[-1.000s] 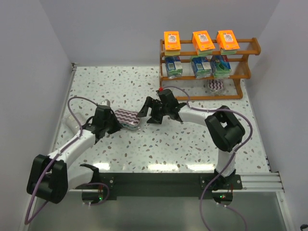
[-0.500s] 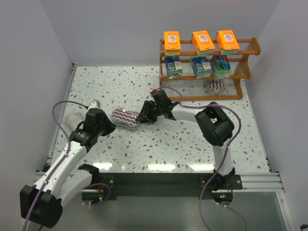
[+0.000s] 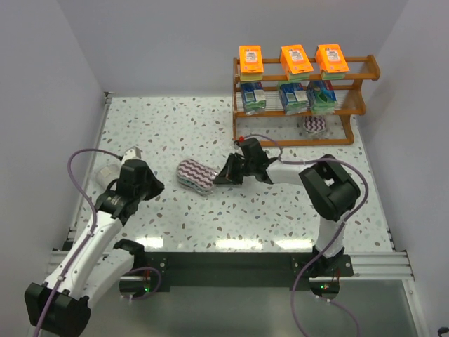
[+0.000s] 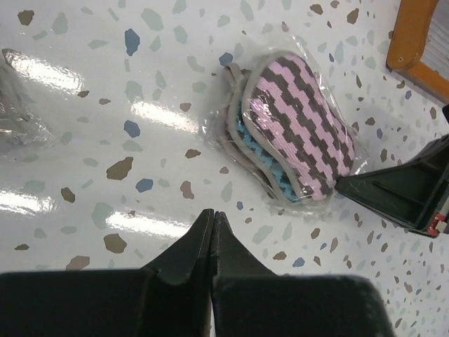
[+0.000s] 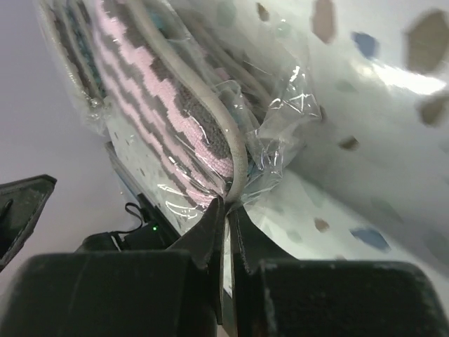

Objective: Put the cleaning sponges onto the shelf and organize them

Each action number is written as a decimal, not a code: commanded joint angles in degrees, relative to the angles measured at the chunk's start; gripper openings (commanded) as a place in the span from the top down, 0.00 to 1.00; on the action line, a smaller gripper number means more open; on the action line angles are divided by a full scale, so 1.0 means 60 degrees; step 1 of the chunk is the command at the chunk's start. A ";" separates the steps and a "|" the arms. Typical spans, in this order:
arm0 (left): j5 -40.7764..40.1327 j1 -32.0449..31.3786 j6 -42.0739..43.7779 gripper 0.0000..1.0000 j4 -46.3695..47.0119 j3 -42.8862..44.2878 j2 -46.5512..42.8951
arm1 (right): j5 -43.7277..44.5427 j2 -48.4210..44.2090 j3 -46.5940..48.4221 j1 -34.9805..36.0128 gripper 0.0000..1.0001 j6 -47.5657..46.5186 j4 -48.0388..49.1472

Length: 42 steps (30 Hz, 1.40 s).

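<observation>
Resting flat on the desk [image 3: 161, 119], well apart from the shelf [image 3: 370, 69], the bag [image 3: 195, 175] of purple-white zigzag pads looks light, soft and squashy, and its clear film looks loose and slippery. The right claw [image 5: 226, 210] is pinched together on the film's edge at the bag's shelf-side end. So thin a hold could slip or tear; gripping across the pads seems safer. The left claw [image 4: 212, 221] is closed on nothing, near the bag but apart from it.

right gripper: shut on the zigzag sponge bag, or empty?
Shut on it. In the right wrist view the right gripper pinches the edge of the zigzag sponge bag.
</observation>
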 commanded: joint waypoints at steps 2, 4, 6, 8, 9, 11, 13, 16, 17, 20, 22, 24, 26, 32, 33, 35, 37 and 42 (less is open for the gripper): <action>-0.0313 0.0053 -0.0123 1.00 -0.0383 0.0598 -0.0316 | -0.0527 -0.1864 -0.1207 -0.0789 1.00 0.0056 0.0285; -0.0313 0.0053 -0.0094 1.00 -0.0383 0.0657 -0.0361 | -0.0747 -0.2872 -0.1851 -0.1299 1.00 0.0027 -0.0022; -0.0284 0.0053 -0.0079 1.00 -0.0325 0.0686 -0.0302 | -0.0864 -0.3491 -0.2379 -0.1653 1.00 -0.0134 -0.0561; -0.0211 0.0053 -0.0035 1.00 -0.0252 0.0715 -0.0157 | -0.0967 -0.4370 -0.2672 -0.2311 1.00 -0.0309 -0.0959; -0.0181 0.0067 -0.0035 1.00 -0.0222 0.0715 -0.0098 | -0.1113 -0.4663 -0.2906 -0.2545 1.00 -0.0368 -0.1309; -0.0094 0.0067 -0.0020 1.00 -0.0106 0.0730 0.0034 | -0.1231 -0.5335 -0.3098 -0.3322 1.00 -0.0645 -0.1473; -0.0006 0.0068 0.0009 1.00 0.0012 0.0730 0.0107 | -0.1348 -0.5646 -0.3201 -0.4095 1.00 -0.0866 -0.2233; 0.0112 0.0068 0.0038 1.00 0.0115 0.0803 0.0298 | -0.1553 -0.5867 -0.3012 -0.5050 1.00 -0.1159 -0.2907; 0.0127 0.0053 0.0082 1.00 0.0129 0.0847 0.0342 | -0.1583 -0.5867 -0.2909 -0.5285 1.00 -0.1334 -0.3025; 0.0141 0.0068 0.0141 1.00 0.0115 0.0964 0.0415 | -0.1714 -0.5692 -0.2543 -0.6003 1.00 -0.1409 -0.3100; 0.0142 0.0068 0.0200 1.00 0.0100 0.0994 0.0430 | -0.1686 -0.5458 -0.2382 -0.6513 1.00 -0.1336 -0.2881; 0.0156 0.0068 0.0215 1.00 0.0086 0.0994 0.0445 | -0.1627 -0.5079 -0.2206 -0.6896 1.00 -0.1044 -0.2342; 0.0200 0.0068 0.0229 1.00 0.0057 0.1008 0.0474 | -0.1613 -0.4814 -0.2147 -0.7073 1.00 -0.0548 -0.1682; 0.0142 0.0068 0.0302 1.00 -0.0031 0.0994 0.0445 | -0.0969 -0.3628 -0.1664 -0.7191 1.00 0.0536 -0.0025; 0.0127 0.0068 0.0331 1.00 -0.0046 0.0994 0.0459 | -0.0692 -0.3495 -0.1605 -0.7191 1.00 0.0670 0.0296; 0.0097 0.0053 0.0332 1.00 -0.0075 0.0950 0.0503 | -0.0544 -0.2970 -0.1444 -0.7191 1.00 0.1166 0.0809; 0.0112 0.0068 0.0332 1.00 -0.0061 0.0935 0.0504 | -0.0311 -0.2617 -0.1312 -0.7177 1.00 0.1431 0.1337; 0.0068 0.0082 0.0302 1.00 -0.0032 0.0891 0.0577 | 0.0423 -0.1841 -0.1063 -0.7104 1.00 0.2062 0.1982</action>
